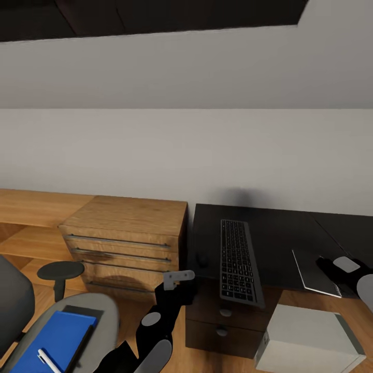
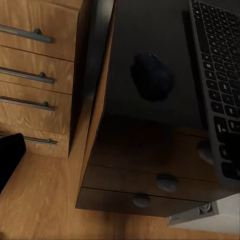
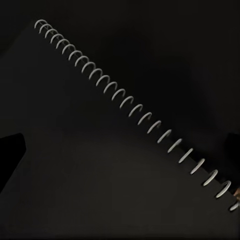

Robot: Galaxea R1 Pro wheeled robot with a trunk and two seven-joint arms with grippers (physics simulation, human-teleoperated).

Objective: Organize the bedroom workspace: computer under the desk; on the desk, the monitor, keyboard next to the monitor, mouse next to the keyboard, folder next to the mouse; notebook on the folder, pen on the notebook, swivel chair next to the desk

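- Keyboard point(image 1: 238, 264) lies on dark tabletop point(image 1: 280, 233), mouse point(image 2: 152, 76) just left of it.
- Notebook point(image 1: 316, 272) at right near edge, right gripper point(image 1: 346, 273) over it; can't tell its fingers.
- Left gripper point(image 1: 178, 282) near tabletop's left edge; fingers can't tell.
- Blue folder point(image 1: 54, 339) w/ pen point(image 1: 50, 361) on chair point(image 1: 98, 311), near left.
- Computer point(image 1: 311, 339) on floor, near right.

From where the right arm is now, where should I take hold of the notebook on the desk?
Probably by the free long edge opposite the spiral binding. The notebook lies flat and thin on the dark desk, with its near corner by the desk's front edge, so bring the right gripper in low from the front and slide a finger under that corner.
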